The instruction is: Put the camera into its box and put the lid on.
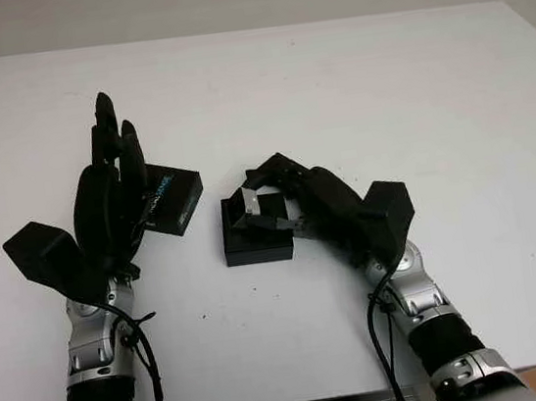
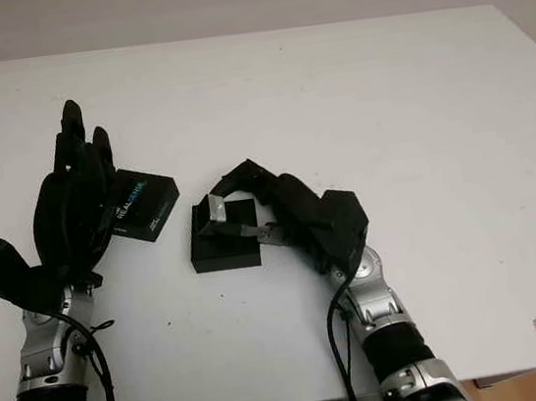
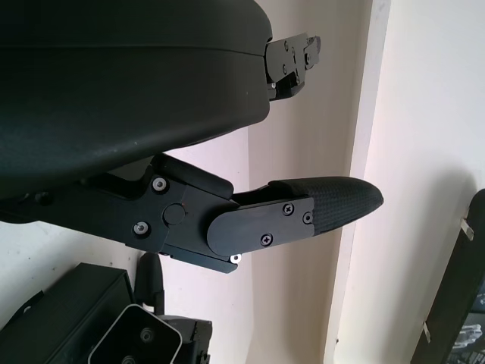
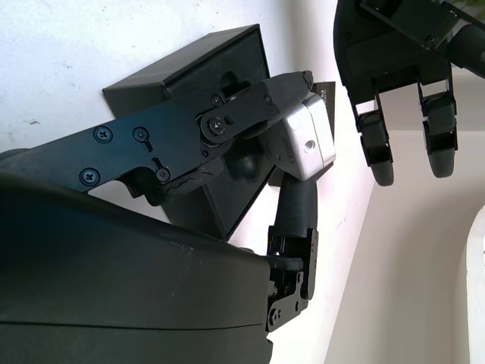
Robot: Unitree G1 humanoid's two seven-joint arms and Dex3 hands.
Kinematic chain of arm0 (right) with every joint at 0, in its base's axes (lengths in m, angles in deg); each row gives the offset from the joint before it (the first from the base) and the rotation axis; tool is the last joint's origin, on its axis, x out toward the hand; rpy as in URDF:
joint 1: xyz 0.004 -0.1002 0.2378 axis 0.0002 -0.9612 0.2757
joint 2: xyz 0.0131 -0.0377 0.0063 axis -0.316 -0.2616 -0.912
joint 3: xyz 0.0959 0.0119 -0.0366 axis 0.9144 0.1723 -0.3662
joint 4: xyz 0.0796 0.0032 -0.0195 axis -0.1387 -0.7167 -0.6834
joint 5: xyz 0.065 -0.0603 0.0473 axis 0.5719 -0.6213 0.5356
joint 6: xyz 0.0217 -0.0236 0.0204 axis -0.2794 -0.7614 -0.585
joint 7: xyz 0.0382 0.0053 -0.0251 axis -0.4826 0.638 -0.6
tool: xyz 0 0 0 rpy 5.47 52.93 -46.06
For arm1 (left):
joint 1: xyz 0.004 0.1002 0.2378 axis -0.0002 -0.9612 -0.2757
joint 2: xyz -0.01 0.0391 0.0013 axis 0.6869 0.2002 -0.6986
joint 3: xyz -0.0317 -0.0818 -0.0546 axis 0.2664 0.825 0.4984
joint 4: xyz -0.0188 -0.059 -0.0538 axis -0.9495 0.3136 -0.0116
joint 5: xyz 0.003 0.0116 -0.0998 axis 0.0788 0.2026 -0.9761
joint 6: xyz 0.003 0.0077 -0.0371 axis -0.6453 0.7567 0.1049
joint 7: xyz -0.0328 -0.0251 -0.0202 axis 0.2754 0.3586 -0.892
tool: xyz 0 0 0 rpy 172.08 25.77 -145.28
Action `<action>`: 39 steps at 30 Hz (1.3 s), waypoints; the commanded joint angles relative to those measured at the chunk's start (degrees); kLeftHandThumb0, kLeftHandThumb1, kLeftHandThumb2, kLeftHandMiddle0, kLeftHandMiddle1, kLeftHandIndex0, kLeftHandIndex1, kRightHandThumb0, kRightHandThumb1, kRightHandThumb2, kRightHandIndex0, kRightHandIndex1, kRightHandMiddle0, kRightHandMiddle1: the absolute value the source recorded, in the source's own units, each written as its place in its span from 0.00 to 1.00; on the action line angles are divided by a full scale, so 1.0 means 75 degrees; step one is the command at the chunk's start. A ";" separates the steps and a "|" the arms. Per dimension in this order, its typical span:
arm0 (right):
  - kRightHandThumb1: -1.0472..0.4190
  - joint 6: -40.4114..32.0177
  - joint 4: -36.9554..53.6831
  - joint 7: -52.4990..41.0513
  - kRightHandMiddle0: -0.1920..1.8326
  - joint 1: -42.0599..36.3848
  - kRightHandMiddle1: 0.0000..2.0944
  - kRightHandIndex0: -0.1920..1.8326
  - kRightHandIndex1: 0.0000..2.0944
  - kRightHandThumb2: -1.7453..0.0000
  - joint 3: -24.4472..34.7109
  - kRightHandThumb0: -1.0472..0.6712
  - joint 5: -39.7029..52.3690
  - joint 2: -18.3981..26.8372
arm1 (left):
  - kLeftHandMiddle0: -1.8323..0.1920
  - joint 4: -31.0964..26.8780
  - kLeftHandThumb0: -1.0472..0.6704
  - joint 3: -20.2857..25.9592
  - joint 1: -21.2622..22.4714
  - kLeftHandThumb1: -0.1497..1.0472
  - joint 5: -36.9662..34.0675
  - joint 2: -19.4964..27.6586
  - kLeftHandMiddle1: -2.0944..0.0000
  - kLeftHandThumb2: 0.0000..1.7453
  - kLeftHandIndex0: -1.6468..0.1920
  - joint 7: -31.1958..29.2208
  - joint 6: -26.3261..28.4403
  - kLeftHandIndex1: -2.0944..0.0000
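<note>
So my right hand (image 1: 284,208) has its fingers pinched around the little silver camera (image 4: 307,140) and is holding it right over the open black box (image 1: 256,237) near the middle of the white table (image 1: 380,77). I'd guess it's held that way so the camera can go straight down into the recess. My left hand (image 1: 112,216) is up beside the lid (image 1: 171,200), which sits just left of the box, but it holds nothing and its fingers are straight, not curled. Seems like it's parked there so the lid is close once the camera's in.
</note>
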 commanded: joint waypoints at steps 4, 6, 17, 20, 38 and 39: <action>0.00 0.0041 0.0172 0.0038 0.20 -0.0187 0.87 0.05 0.32 0.94 0.0042 0.34 0.0024 0.0079 | 1.00 -0.0054 0.19 -0.0007 -0.0057 1.00 -0.0021 0.0038 1.00 0.33 1.00 -0.0079 -0.0036 1.00; 0.00 0.0051 0.0187 0.0064 0.20 -0.0219 0.87 0.05 0.31 0.94 0.0037 0.34 0.0023 0.0061 | 1.00 -0.0067 0.19 -0.0008 -0.0057 1.00 0.0005 0.0033 1.00 0.33 1.00 -0.0048 -0.0020 1.00; 0.00 -0.0188 0.0354 0.0097 0.19 -0.0394 0.87 0.06 0.29 0.95 -0.0032 0.35 0.0156 -0.0078 | 1.00 -0.0086 0.19 -0.0005 -0.0052 1.00 0.0003 0.0027 1.00 0.33 1.00 -0.0052 -0.0043 1.00; 0.00 -0.0191 0.0380 0.0137 0.20 -0.0430 0.87 0.06 0.28 0.95 -0.0056 0.34 0.0138 -0.0103 | 1.00 -0.0083 0.20 0.0008 -0.0044 1.00 -0.0030 0.0008 1.00 0.32 1.00 -0.0052 -0.0037 1.00; 0.00 -0.0102 0.0332 0.0258 0.19 -0.0597 0.87 0.07 0.27 0.94 -0.0147 0.34 -0.0020 -0.0155 | 1.00 -0.0120 0.19 0.0000 -0.0078 1.00 -0.0017 0.0018 1.00 0.33 1.00 -0.0068 -0.0028 1.00; 0.00 -0.0118 0.0343 0.0250 0.19 -0.0608 0.87 0.06 0.27 0.94 -0.0144 0.34 -0.0008 -0.0157 | 1.00 -0.0132 0.19 0.0002 -0.0079 1.00 -0.0029 0.0014 1.00 0.33 1.00 -0.0070 -0.0018 1.00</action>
